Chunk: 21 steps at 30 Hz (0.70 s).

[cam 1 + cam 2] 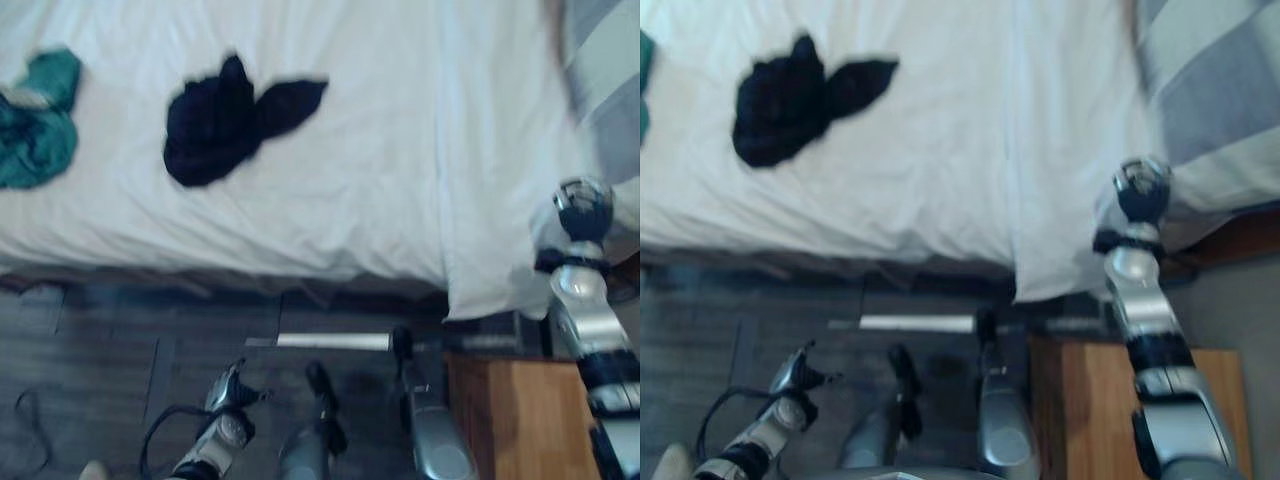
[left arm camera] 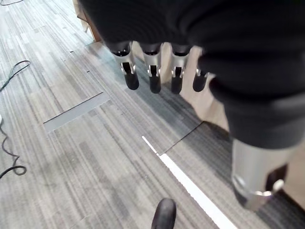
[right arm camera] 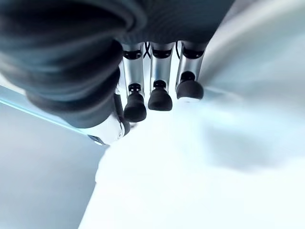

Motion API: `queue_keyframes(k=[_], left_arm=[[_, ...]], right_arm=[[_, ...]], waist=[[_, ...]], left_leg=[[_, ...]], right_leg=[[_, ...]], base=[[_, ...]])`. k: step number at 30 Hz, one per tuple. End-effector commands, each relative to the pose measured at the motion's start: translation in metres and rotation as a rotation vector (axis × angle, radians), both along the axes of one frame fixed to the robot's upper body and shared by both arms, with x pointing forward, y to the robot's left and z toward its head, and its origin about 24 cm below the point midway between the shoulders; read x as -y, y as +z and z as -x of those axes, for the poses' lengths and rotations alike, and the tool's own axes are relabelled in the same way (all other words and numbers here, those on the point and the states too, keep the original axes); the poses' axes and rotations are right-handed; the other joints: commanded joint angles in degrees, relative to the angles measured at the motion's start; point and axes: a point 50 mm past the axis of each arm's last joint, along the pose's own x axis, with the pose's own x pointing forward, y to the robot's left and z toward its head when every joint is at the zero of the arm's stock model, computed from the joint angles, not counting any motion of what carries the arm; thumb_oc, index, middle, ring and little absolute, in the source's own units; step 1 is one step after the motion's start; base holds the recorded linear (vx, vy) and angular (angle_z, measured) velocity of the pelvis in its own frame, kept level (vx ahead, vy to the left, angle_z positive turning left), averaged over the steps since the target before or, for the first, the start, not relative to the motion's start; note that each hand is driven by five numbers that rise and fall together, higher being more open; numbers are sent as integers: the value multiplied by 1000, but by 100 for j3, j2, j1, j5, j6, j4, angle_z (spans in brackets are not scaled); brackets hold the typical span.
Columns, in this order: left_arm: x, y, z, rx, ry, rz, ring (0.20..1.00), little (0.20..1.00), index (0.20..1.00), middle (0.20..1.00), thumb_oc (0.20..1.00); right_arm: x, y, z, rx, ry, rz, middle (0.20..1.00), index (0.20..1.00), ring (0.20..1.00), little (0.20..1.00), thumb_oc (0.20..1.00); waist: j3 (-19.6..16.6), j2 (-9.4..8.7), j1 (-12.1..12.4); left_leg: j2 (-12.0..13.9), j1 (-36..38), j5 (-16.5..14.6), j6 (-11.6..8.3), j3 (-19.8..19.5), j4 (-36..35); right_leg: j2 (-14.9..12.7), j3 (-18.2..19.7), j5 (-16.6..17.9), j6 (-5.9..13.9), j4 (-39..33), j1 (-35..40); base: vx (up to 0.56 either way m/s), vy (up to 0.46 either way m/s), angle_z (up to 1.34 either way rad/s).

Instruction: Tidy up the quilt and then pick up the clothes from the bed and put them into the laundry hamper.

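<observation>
1. Left hand (image 1: 228,392) hangs low over the grey floor (image 2: 95,157), fingers relaxed, holding nothing.
2. Right hand (image 1: 1137,190) is at the white quilt (image 1: 380,150) edge; fingers (image 3: 160,98) curled nearly shut, tips on the fabric.
3. Black garment (image 1: 225,120) lies on the quilt, well left of the right hand.
4. Green garment (image 1: 38,120) lies further left.

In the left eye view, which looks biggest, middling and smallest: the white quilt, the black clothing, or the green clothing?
1. White quilt, by far.
2. Black clothing.
3. Green clothing, though the picture's edge cuts it off, so unsure.
</observation>
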Motion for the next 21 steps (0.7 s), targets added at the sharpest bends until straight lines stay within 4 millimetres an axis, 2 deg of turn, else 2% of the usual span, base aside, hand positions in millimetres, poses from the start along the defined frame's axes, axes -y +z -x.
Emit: queue_keyframes(k=[1,2,3,4,5,6,7,8,9,10,11,12,14,15,16,17,19,20,21], left_arm=[[-25,19,-14,84,42,-49,1000,1000,1000,1000,1000],[-24,24,-19,109,42,-44,1000,1000,1000,1000,1000],[-24,24,-19,109,42,-45,1000,1000,1000,1000,1000],[-23,25,-21,118,50,-41,1000,1000,1000,1000,1000],[-23,28,-29,139,76,-43,1000,1000,1000,1000,1000],[-23,28,-28,139,76,-43,1000,1000,1000,1000,1000],[-20,30,-35,155,100,-42,1000,1000,1000,1000,1000],[-18,29,-36,152,105,-43,1000,1000,1000,1000,1000],[-18,29,-36,152,105,-43,1000,1000,1000,1000,1000],[-12,22,-33,124,107,-41,1000,1000,1000,1000,1000],[-12,22,-33,123,107,-41,1000,1000,1000,1000,1000],[-9,13,-24,83,111,-34,1000,1000,1000,1000,1000],[-10,7,-16,51,111,-28,1000,1000,1000,1000,1000],[-10,7,-16,51,111,-28,1000,1000,1000,1000,1000],[-10,7,-16,51,111,-28,1000,1000,1000,1000,1000],[-8,0,-8,22,110,-14,1000,1000,1000,1000,1000],[-4,-7,1,-8,94,-3,1000,1000,1000,1000,1000],[-2,-9,4,-21,81,0,1000,1000,1000,1000,1000],[0,-11,7,-32,65,0,1000,1000,1000,1000,1000]], right_arm=[[8,-19,1,-36,-52,-97,200,200,200,200,200],[4,-56,2,-155,-55,-168,200,200,200,200,200],[4,-56,2,-155,-55,-168,200,200,200,200,200],[-2,-81,7,-225,-55,-213,200,200,200,200,200],[-11,-133,25,-392,-65,-289,200,200,200,200,200],[-11,-133,25,-392,-65,-289,200,200,200,200,200],[-18,-188,56,-581,-82,-377,200,200,200,200,200],[-21,-212,74,-676,-84,-405,200,200,200,200,200],[-21,-212,74,-676,-84,-405,200,200,200,200,200],[-28,-255,114,-883,-88,-430,200,200,200,200,200],[-28,-255,114,-883,-88,-430,200,200,200,200,200],[-29,-288,158,-1070,-106,-460,200,200,200,200,200],[-27,-311,204,-1247,-142,-476,200,200,200,200,200],[-27,-311,204,-1247,-142,-476,338,338,338,338,338],[-27,-311,204,-1247,-142,-476,724,724,724,724,724],[-23,-323,237,-1399,-134,-419,1000,1000,1000,1000,1000],[-20,-328,255,-1530,-96,-323,1000,1000,1000,1000,1000],[-21,-330,261,-1576,-62,-280,1000,1000,1000,1000,1000],[-23,-332,267,-1627,-17,-230,1000,1000,1000,1000,1000]], waist=[[327,-57,87],[466,-14,112],[457,-15,112],[490,-13,110],[483,-29,91],[483,-31,91],[430,-86,25],[395,-117,-11],[397,-118,-12],[286,-181,-98],[293,-181,-101],[99,-242,-197],[-90,-299,-282],[-85,-300,-284],[-84,-300,-284],[-263,-390,-330],[-382,-447,-272],[-490,-476,-255],[-591,-493,-231]], left_leg=[[266,-118,-965,-219,-112,1251],[289,-281,-993,-197,-153,1418],[291,-296,-999,-197,-156,1430],[296,-347,-1015,-187,-173,1476],[280,-330,-1045,-175,-217,1491],[279,-327,-1045,-175,-218,1489],[255,-216,-1038,-174,-237,1402],[242,-136,-1020,-177,-242,1329],[240,-128,-1017,-177,-243,1321],[216,75,-1000,-170,-259,1148],[214,90,-995,-170,-260,1137],[140,332,-1032,-149,-253,977],[90,547,-1157,-149,-186,1030],[90,553,-1160,-149,-188,1031],[90,554,-1160,-149,-188,1031],[173,668,-1284,-204,-137,1409],[398,796,-1241,-296,-294,1602],[476,913,-1170,-344,-372,1387],[681,971,-993,-424,-495,1109]], right_leg=[[-338,91,-1380,287,1202,29],[-338,64,-1393,269,1364,-147],[-338,63,-1397,269,1372,-159],[-345,40,-1410,260,1401,-191],[-344,8,-1419,252,1422,-188],[-345,7,-1420,253,1422,-184],[-356,-16,-1401,254,1330,-67],[-361,-31,-1383,259,1263,9],[-362,-33,-1382,260,1257,18],[-376,-49,-1340,269,1034,261],[-378,-52,-1338,269,1025,277],[-402,-68,-1220,288,735,546],[-471,-105,-1157,316,461,918],[-471,-107,-1155,316,454,930],[-471,-107,-1155,316,453,931],[-556,-90,-1135,320,240,1277],[-635,-32,-1149,350,131,1518],[-695,-34,-1122,380,82,1561],[-817,-40,-1084,438,69,1610]], base=[[-118,-14,15],[-85,-25,2],[-71,-27,-9],[-10,-6,4],[-10,-6,7],[31,4,13],[44,12,14],[44,12,19],[62,34,15],[47,26,7],[127,69,5],[137,60,3],[139,68,4],[43,31,4],[109,82,2],[146,158,2],[170,263,4],[128,353,-9],[114,573,-25]])
